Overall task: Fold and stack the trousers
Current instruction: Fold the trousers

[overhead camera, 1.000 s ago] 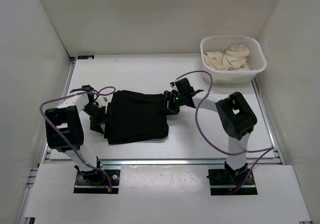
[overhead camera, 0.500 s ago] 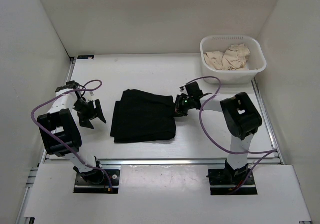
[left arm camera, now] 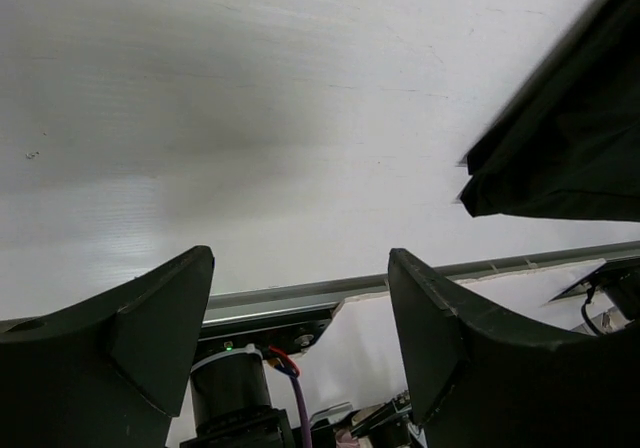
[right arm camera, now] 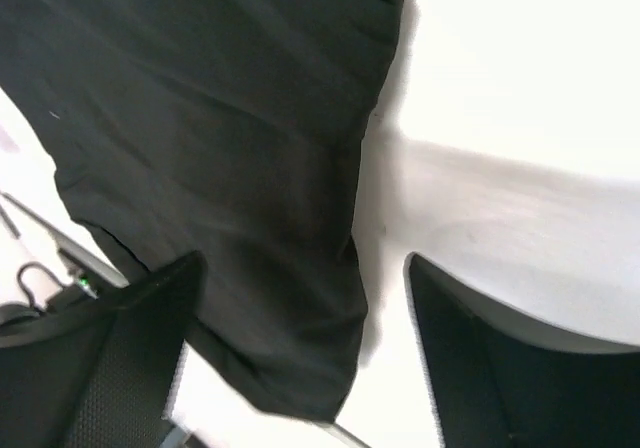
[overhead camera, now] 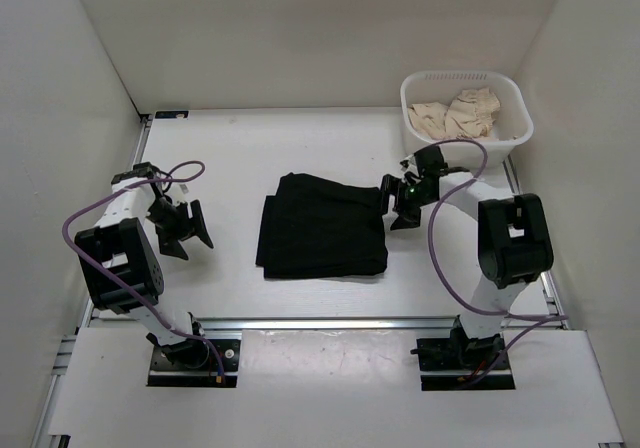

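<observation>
The black trousers (overhead camera: 325, 226) lie folded into a rough square on the white table, about in the middle. My right gripper (overhead camera: 392, 208) is at their right edge, low over the table. In the right wrist view its jaws (right arm camera: 305, 268) stand wide apart, and the trousers' edge (right arm camera: 230, 118) lies between them, not pinched. My left gripper (overhead camera: 188, 236) is open and empty at the table's left side, well apart from the cloth. In the left wrist view (left arm camera: 300, 268) a corner of the trousers (left arm camera: 560, 138) shows at the far right.
A white basket (overhead camera: 470, 150) with beige cloth (overhead camera: 455, 113) stands at the back right, just behind the right arm. A metal rail (overhead camera: 320, 323) runs along the table's near edge. White walls close in the left, right and back.
The folded trousers have slid to the right along with my right gripper. My left gripper drew back a little to the left and has held still for the last half second.
</observation>
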Controlling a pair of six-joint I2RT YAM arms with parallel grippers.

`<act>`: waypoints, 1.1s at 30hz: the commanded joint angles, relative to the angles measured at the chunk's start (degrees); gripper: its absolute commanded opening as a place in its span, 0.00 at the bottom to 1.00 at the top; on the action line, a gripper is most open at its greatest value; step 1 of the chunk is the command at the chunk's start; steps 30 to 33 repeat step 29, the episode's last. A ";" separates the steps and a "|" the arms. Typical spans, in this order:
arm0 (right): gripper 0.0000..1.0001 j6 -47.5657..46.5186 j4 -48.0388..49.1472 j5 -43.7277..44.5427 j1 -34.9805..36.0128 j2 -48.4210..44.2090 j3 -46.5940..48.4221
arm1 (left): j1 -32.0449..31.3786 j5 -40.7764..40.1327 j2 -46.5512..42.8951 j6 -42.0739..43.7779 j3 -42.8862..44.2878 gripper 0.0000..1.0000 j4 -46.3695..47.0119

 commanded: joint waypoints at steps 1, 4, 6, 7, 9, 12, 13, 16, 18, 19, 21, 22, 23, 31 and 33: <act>0.93 -8.42 -10.84 5.89 -0.29 -5.72 7.51 | -0.10 0.56 -3.47 0.40 2.09 0.82 -0.29; 0.99 -10.45 -19.28 13.35 -0.29 -9.85 14.00 | -0.10 -0.66 -4.09 0.40 2.61 0.83 -0.29; 0.99 -10.45 -24.47 16.35 -1.34 -12.84 17.09 | -0.10 -2.07 -4.62 0.40 3.14 0.83 0.24; 0.99 -10.45 -25.79 17.06 -1.35 -13.81 18.85 | -0.10 -2.60 -5.23 0.40 3.75 0.83 0.76; 0.99 -10.45 -28.51 17.77 -4.14 -16.80 19.48 | -0.10 -3.13 -5.23 0.40 4.54 0.83 1.29; 0.99 -10.45 -29.14 19.17 -7.83 -22.07 18.96 | -0.10 -4.27 -6.46 0.40 6.91 0.86 1.82; 0.99 -10.45 -29.14 19.88 -8.63 -23.47 18.95 | -0.10 -4.27 -6.46 0.40 6.92 0.88 2.34; 0.99 -11.68 -29.76 22.86 -10.49 -29.18 17.37 | -0.10 -5.33 -7.69 0.40 7.71 0.88 3.04; 0.99 -12.38 -31.07 25.75 -11.19 -30.69 16.67 | -0.10 -5.94 -8.40 0.40 7.71 0.89 3.58; 0.99 -12.39 -31.08 26.73 -11.19 -31.82 16.06 | -0.10 -5.94 -8.92 0.40 7.71 0.89 3.58; 0.99 -12.91 -31.60 28.40 -11.19 -33.06 15.44 | -0.10 -5.94 -8.92 0.40 7.71 0.89 3.58; 0.99 -12.91 -31.60 29.28 -11.19 -34.11 15.44 | -0.10 -6.55 -8.92 0.40 7.71 0.89 3.58; 0.99 -12.91 -31.60 29.29 -11.19 -34.73 14.92 | -0.10 -6.56 -8.92 0.40 7.71 0.89 3.58; 0.99 -13.97 -31.08 32.27 -11.19 -37.20 14.38 | -0.10 -7.61 -9.54 0.40 7.71 0.89 3.58; 0.99 -13.97 -31.08 32.27 -11.19 -37.20 14.38 | -0.10 -7.61 -9.54 0.40 7.71 0.89 3.58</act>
